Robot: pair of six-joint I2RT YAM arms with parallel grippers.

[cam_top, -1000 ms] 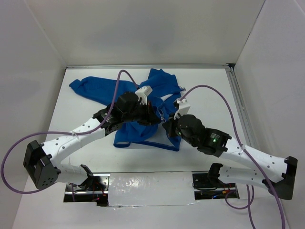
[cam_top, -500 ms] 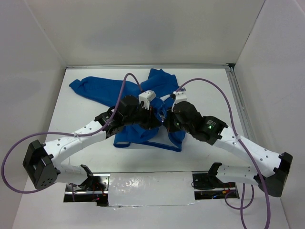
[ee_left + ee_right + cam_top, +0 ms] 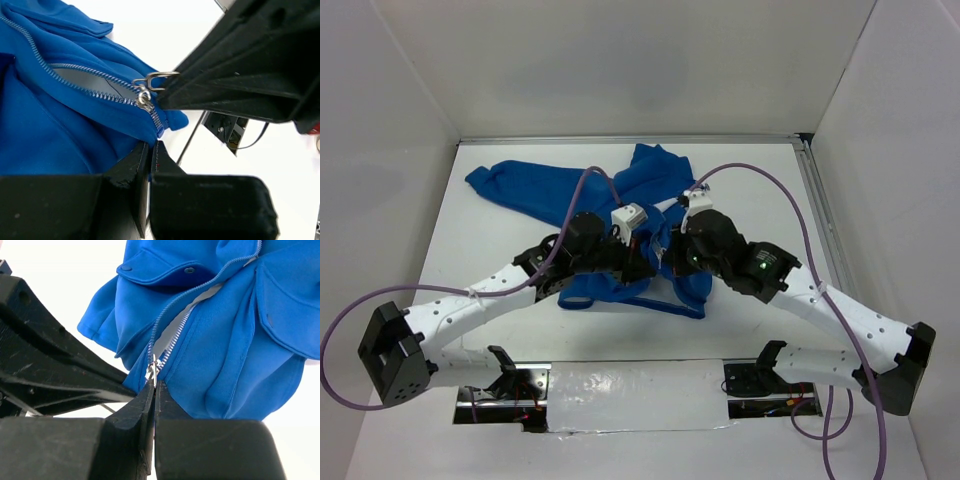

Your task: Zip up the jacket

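The royal-blue jacket (image 3: 650, 175) lies crumpled mid-table, a sleeve stretched to the far left. Both grippers meet at its near hem. My left gripper (image 3: 645, 263) is shut on the blue hem fabric just below the zipper's end, as the left wrist view (image 3: 150, 146) shows. My right gripper (image 3: 667, 260) is shut on the metal zipper pull (image 3: 152, 371), which sits at the bottom of the pale zipper. In the left wrist view the pull (image 3: 159, 79) juts from the right fingers (image 3: 210, 95). Above the slider (image 3: 144, 98) the two tooth rows (image 3: 172, 337) part over white lining.
White walls enclose the table (image 3: 500, 250) on three sides, with a metal rail (image 3: 820, 220) along the right. Purple cables (image 3: 780, 190) arc over both arms. An open slot with electronics (image 3: 620, 395) runs along the near edge. A flap pocket (image 3: 287, 315) lies beside the zipper.
My right gripper has stayed at the jacket's hem, still shut on the zipper pull. My left gripper has shifted slightly nearer, still holding the hem.
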